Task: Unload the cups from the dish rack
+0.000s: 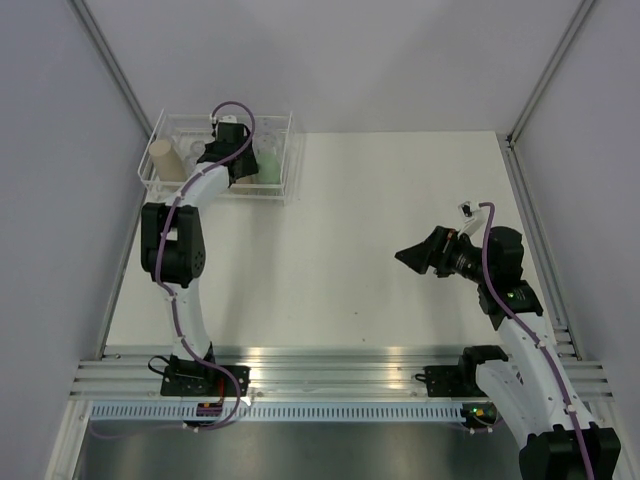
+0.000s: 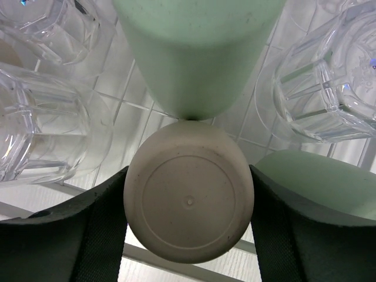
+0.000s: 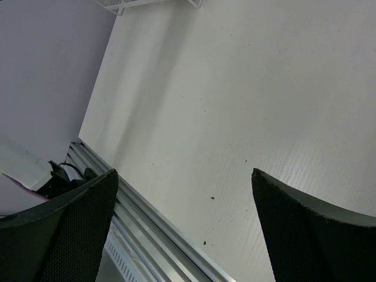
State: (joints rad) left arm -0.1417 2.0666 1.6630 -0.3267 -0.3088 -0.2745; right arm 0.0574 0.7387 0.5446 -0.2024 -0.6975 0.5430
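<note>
The white wire dish rack (image 1: 290, 150) stands at the table's far left. My left gripper (image 1: 240, 172) reaches down into it. In the left wrist view the left gripper (image 2: 189, 171) is shut on an upturned tan cup (image 2: 189, 198), with both fingers (image 2: 100, 223) against its sides. A mint green cup (image 2: 197, 53) lies just beyond it, and another mint cup (image 2: 320, 182) is to the right. Clear cups (image 2: 41, 129) (image 2: 329, 76) stand on either side. A second tan cup (image 1: 165, 160) lies at the rack's left end. My right gripper (image 1: 415, 255) is open and empty above the table (image 3: 235, 88).
The rack's wires (image 2: 126, 97) run under the cups. Grey walls close in the table on the left, back and right. An aluminium rail (image 1: 330, 370) runs along the near edge and also shows in the right wrist view (image 3: 158, 223). The rack's corner (image 3: 153, 3) shows in the right wrist view.
</note>
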